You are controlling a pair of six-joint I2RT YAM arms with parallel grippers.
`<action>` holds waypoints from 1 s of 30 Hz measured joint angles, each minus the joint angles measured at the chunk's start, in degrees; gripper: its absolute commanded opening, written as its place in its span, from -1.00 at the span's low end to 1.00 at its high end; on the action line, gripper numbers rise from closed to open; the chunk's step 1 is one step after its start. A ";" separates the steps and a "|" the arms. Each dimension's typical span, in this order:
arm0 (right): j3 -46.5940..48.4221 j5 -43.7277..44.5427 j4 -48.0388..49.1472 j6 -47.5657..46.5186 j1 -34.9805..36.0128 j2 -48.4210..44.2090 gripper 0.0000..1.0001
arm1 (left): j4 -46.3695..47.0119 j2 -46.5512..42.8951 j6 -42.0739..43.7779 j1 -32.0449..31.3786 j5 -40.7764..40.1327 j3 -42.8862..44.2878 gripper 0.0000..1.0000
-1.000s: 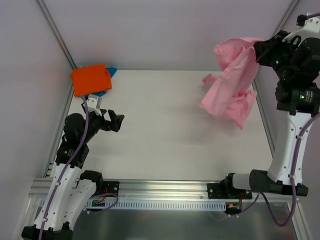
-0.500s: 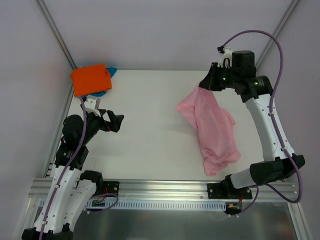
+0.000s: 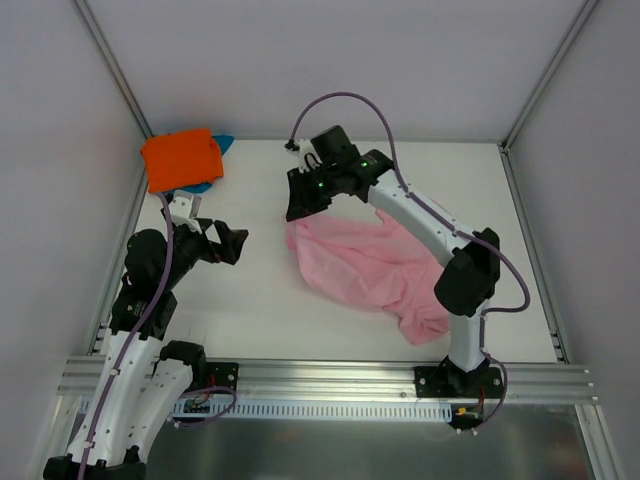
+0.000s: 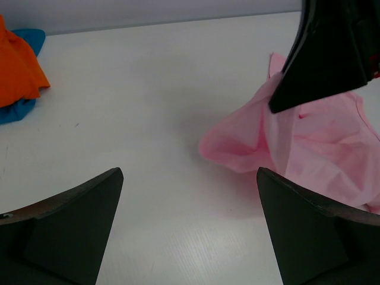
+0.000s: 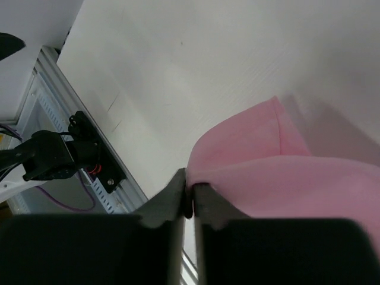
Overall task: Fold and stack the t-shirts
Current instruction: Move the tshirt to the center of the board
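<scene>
From above, the right gripper (image 3: 299, 208) hangs over the middle of the white table (image 3: 250, 300), and the pink t-shirt (image 3: 370, 265) trails from it toward four o'clock, crumpled on the surface. The left gripper (image 3: 232, 245) sits well apart at nine o'clock, spread wide and holding nothing. At the ten o'clock corner the orange t-shirt (image 3: 180, 158) lies folded on the teal t-shirt (image 3: 222, 142), with pale walls (image 3: 400, 60) around. In the left wrist view, the left gripper (image 4: 190, 231) gapes over bare table (image 4: 148, 89); the pink t-shirt (image 4: 309, 142) bunches at two o'clock under the right gripper (image 4: 332, 53), the orange t-shirt (image 4: 18, 71) at ten. In the right wrist view, the right gripper (image 5: 190, 199) is just opening on the pink t-shirt (image 5: 285, 184) at its hem, above the table (image 5: 196, 71), with an aluminium rail (image 5: 50, 89) at nine o'clock.
</scene>
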 measured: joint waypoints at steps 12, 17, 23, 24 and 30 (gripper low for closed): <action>-20.13 21.00 7.19 -2.95 4.02 -12.52 0.85 | -0.02 0.37 0.00 0.00 0.02 0.00 0.97; -34.29 39.67 7.93 -3.52 0.50 -36.26 0.85 | -0.31 0.50 -0.33 0.00 1.73 0.02 0.97; -46.64 47.41 5.62 2.27 -3.50 -52.65 0.81 | -7.93 3.82 -4.39 -0.02 3.32 4.11 0.97; -49.59 47.32 5.49 3.72 -3.28 -53.94 0.80 | -9.27 4.07 -5.51 -0.02 3.21 4.33 0.98; -64.19 45.11 3.37 11.58 -2.91 -55.58 0.78 | -14.99 2.60 -12.48 -1.53 3.02 2.19 0.97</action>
